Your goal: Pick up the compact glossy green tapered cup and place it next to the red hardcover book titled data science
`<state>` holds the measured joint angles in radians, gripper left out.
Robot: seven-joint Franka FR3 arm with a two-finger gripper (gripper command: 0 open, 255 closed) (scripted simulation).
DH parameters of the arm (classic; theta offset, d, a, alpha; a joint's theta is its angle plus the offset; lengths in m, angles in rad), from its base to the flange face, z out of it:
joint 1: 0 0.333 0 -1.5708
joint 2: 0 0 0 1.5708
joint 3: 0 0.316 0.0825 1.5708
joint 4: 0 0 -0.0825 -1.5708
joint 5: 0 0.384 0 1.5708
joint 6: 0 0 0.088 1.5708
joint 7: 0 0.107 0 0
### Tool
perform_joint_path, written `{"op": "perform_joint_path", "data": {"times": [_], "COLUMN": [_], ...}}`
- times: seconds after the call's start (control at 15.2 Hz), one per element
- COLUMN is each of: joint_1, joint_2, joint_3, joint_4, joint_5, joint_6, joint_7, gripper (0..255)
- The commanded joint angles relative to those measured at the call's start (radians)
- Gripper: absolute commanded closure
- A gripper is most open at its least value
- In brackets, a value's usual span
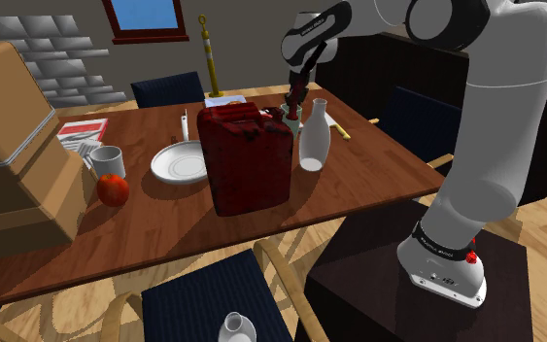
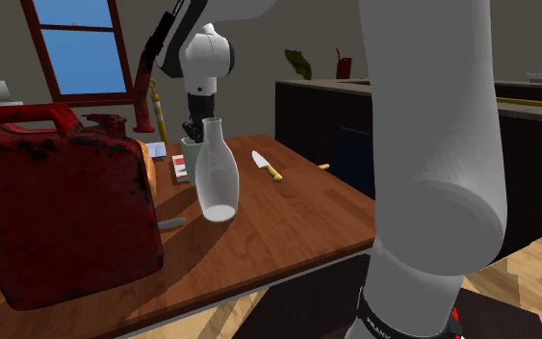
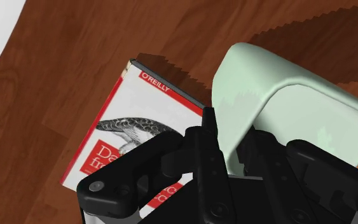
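Gripper is clamped on the cup, as far as I can tell. One finger sits inside the mouth and the other outside, with the pale green wall pinched between them, so it's a rim grab and not a squeeze around the body. The cup hangs mouth-up, roughly upright.

What matters for the next move is the book. It lies flat on the table, cover up, just beside the cup on the outer finger's side. The gap looks small, with some bare wood between the two. In the second exterior view the book peeks out just to the cup's left, while a white vase stands in front of the cup and blocks its base. I can't tell whether the cup's bottom is on the wood or a bit above it. In the shoulder view the red can covers that patch too.

My read is that the sideways part is basically done, since the cup is already next to the book. What's left should be straight down and then let go, with no drift toward the book. The vase is near on the other side, so any swing that way could knock it over.
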<state>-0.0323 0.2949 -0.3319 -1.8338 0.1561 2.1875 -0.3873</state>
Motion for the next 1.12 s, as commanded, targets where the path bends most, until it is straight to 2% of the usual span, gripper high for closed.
{"op": "perform_joint_path", "data": {"times": [0.0,0.13,0.2,0.53,0.79,1.06], "joint_1": [0.000,0.000,0.000,0.000,0.005,0.005], "joint_2": [0.000,0.000,0.000,0.000,-0.057,-0.057], "joint_3": [0.000,0.000,0.000,0.000,-0.010,-0.010], "joint_4": [0.000,0.000,0.000,0.000,0.053,0.053], "joint_5": [0.000,0.000,0.000,0.000,-0.028,-0.028], "joint_6": [0.001,0.001,0.001,0.001,-0.106,-0.106], "joint_7": [0.000,0.000,0.000,0.000,0.018,0.018], "gripper": [255,255,0,0,0,0]}}
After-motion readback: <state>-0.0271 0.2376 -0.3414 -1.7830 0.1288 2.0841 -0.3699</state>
